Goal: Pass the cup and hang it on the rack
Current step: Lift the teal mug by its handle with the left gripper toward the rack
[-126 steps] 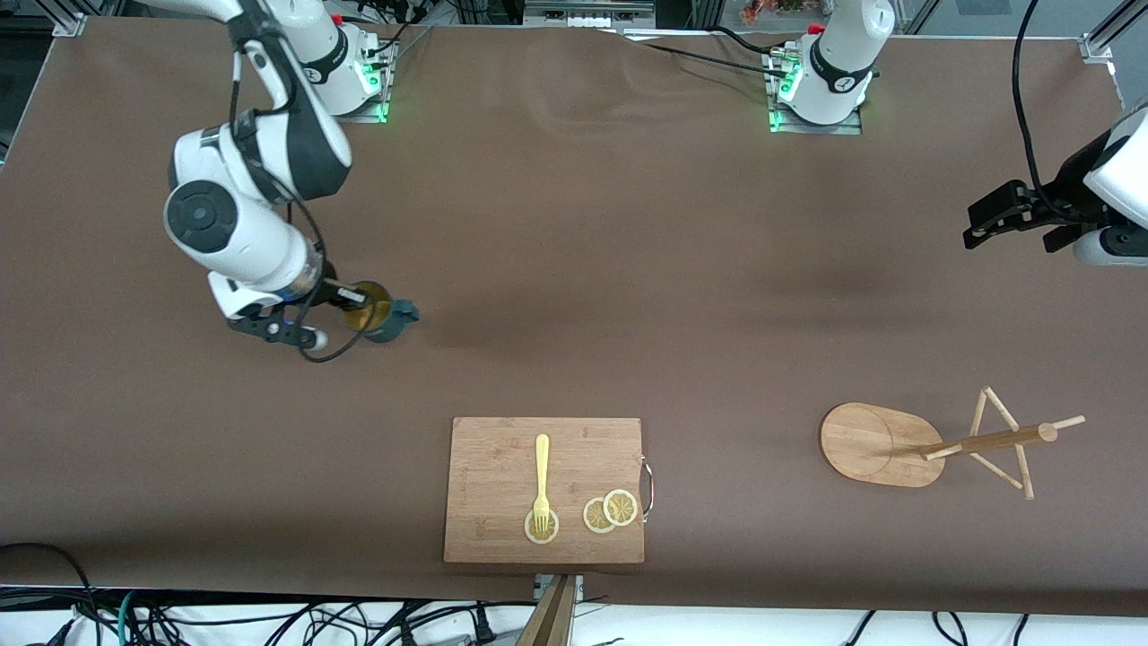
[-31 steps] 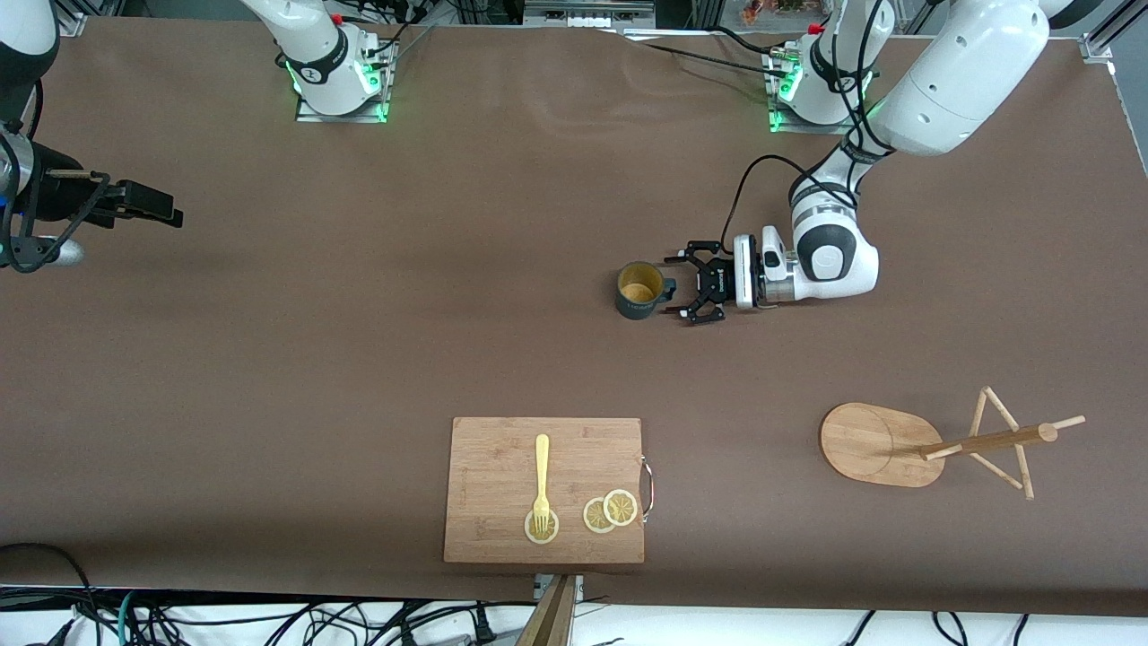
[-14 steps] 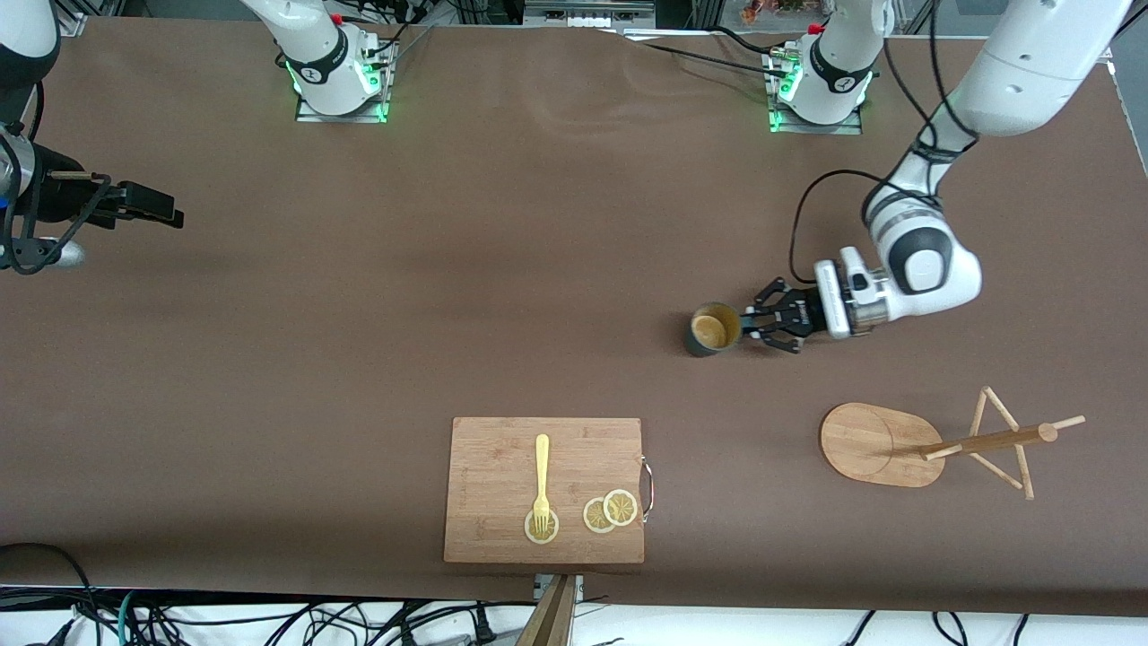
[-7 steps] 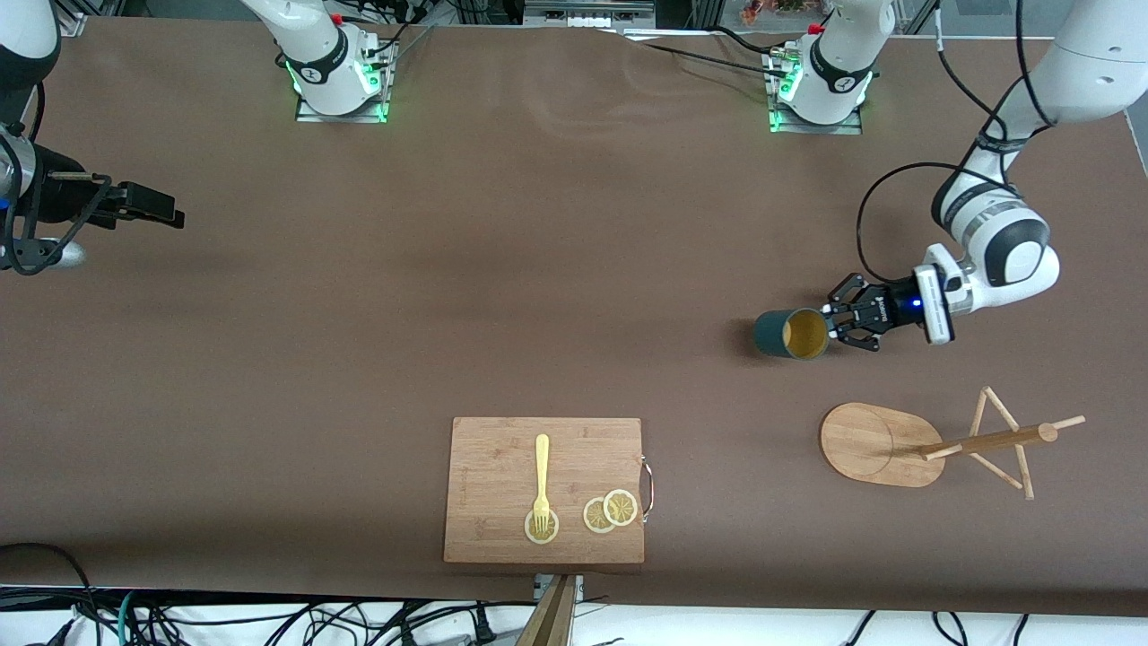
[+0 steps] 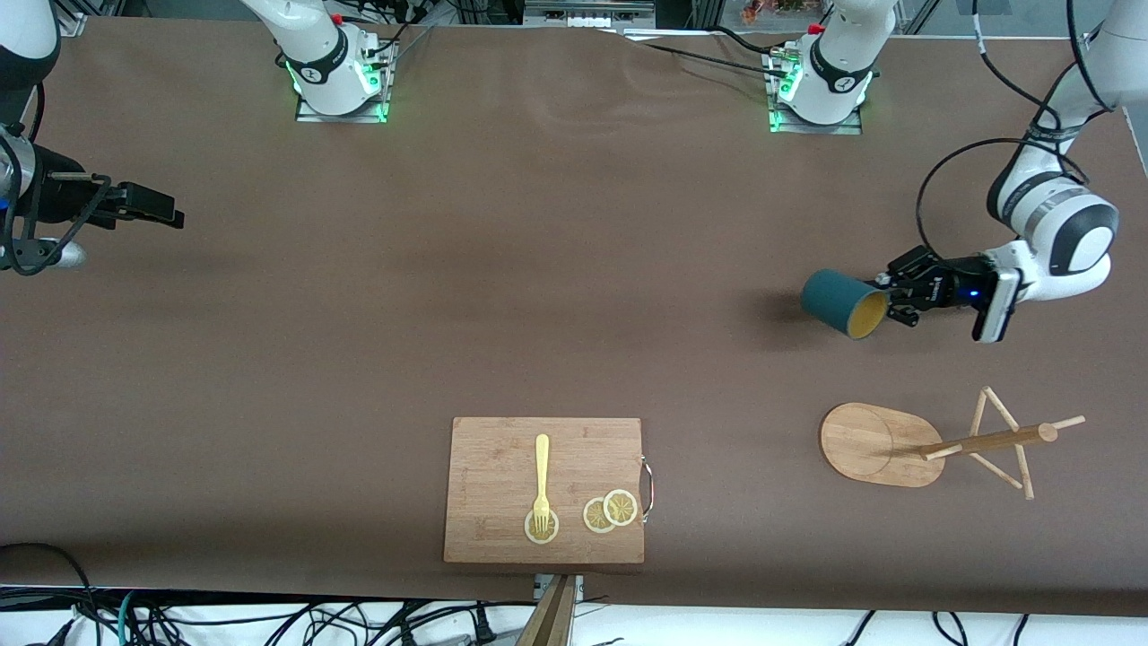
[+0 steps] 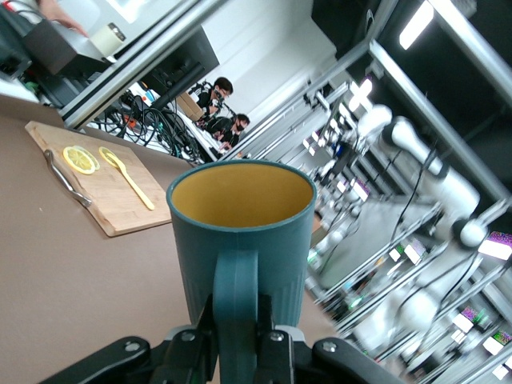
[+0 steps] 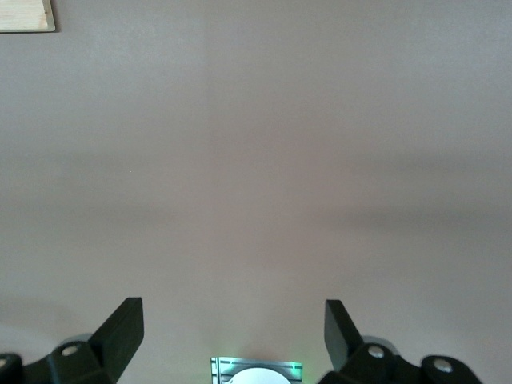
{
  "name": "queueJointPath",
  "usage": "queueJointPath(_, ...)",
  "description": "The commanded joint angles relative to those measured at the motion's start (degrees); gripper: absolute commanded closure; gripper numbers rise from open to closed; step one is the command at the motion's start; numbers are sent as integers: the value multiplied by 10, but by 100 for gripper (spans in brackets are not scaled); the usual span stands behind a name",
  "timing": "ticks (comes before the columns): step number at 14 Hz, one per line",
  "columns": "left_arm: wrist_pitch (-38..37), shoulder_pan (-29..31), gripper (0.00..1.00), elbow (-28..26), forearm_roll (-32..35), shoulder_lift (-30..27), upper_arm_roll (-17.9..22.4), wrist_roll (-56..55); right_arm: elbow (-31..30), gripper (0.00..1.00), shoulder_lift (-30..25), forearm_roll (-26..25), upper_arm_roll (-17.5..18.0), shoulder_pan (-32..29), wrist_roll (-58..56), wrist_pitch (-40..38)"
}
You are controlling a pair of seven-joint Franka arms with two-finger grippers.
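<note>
left gripper (image 5: 897, 301) is up over the counter (image 5: 556, 269) near the rack (image 5: 933, 444), wrist turned sideways, jaws clamped on the cup (image 5: 841, 302) handle so it's tipped over; right gripper (image 5: 166, 213) waits away toward its end, jaws wide apart

White jointed arms, black grippers, looping black cables, green-lit bases

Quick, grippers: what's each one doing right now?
Left gripper: shut on the handle of the dark teal ribbed cup, lifted above the table.
Right gripper: open, empty, waiting at its end.
</note>
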Motion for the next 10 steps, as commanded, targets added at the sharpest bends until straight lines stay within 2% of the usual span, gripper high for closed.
queueJointPath(1, -52, 29, 100, 21, 22, 2, -4, -128, 7, 0, 1, 11, 7, -10, -5, -6)
queueJointPath(5, -70, 55, 100, 36, 20, 8, -5, -304, 7, 0, 1, 11, 8, -9, -4, -7)
queueJointPath(8, -79, 60, 100, 88, 15, 26, -5, -473, 7, 0, 2, 11, 9, -7, 2, -3)
queueJointPath(10, -77, 61, 100, 99, 11, 26, -5, -532, 7, 0, 1, 11, 11, -7, 1, -9)
